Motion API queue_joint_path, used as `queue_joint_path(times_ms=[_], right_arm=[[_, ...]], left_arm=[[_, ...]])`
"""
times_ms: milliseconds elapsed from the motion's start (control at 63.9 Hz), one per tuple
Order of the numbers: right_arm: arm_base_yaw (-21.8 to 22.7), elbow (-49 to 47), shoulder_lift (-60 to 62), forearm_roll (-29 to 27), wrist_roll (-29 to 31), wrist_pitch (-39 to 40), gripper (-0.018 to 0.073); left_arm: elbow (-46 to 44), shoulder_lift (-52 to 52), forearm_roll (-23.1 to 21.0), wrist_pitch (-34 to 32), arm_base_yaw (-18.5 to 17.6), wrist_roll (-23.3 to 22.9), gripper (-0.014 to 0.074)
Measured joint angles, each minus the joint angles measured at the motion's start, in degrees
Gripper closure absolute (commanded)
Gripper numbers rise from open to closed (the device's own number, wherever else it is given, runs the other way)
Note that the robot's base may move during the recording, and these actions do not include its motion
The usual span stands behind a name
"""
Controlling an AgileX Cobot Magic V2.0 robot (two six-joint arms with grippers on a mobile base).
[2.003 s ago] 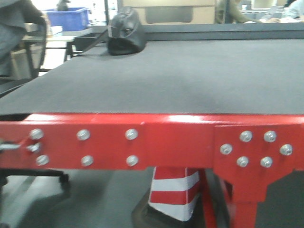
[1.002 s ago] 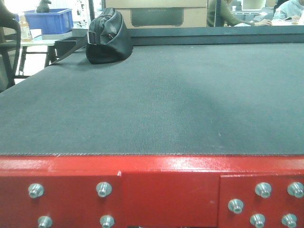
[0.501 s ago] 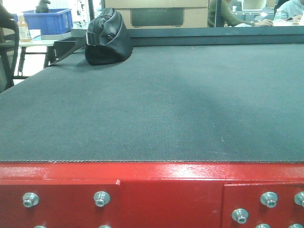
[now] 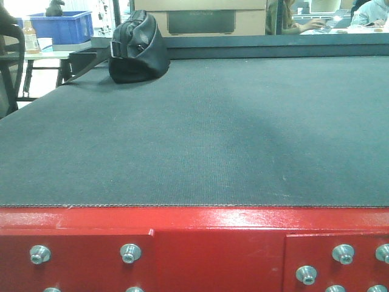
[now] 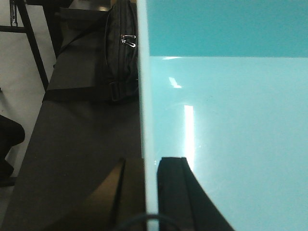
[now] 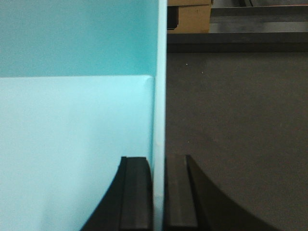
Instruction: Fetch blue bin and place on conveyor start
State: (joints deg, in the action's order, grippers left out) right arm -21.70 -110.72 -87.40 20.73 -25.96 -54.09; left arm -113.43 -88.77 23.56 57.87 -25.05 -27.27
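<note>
The blue bin (image 5: 226, 110) is a light cyan tub that fills both wrist views and is out of sight in the front view. My left gripper (image 5: 150, 192) is shut on the bin's left wall, one finger inside and one outside. My right gripper (image 6: 160, 192) is shut on the bin's right wall (image 6: 160, 96) in the same way. Under the bin lies the dark grey belt (image 6: 231, 120). The conveyor start (image 4: 194, 243), the belt end with its red bolted frame, runs across the bottom of the front view.
A black bag (image 4: 138, 48) lies on the belt at the far left, just beside the bin's left wall in the left wrist view (image 5: 120, 62). Behind the conveyor are a dark blue crate (image 4: 61, 25), a cardboard box (image 4: 200, 18) and seated people (image 4: 292, 18).
The view has closed in on the conveyor: the red frame has sunk to the bottom edge and the belt fills the frame. Over the last half second almost nothing has shifted.
</note>
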Motion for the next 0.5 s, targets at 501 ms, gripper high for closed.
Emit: queue_joint_path(times_ms=[501], right_arm=[[0.6, 0.8, -1.5, -2.0, -0.2, -1.6, 0.0721]], left_arm=[[0.0, -1.1, -0.7, 0.1, 0.0, 0.0, 0.0708]])
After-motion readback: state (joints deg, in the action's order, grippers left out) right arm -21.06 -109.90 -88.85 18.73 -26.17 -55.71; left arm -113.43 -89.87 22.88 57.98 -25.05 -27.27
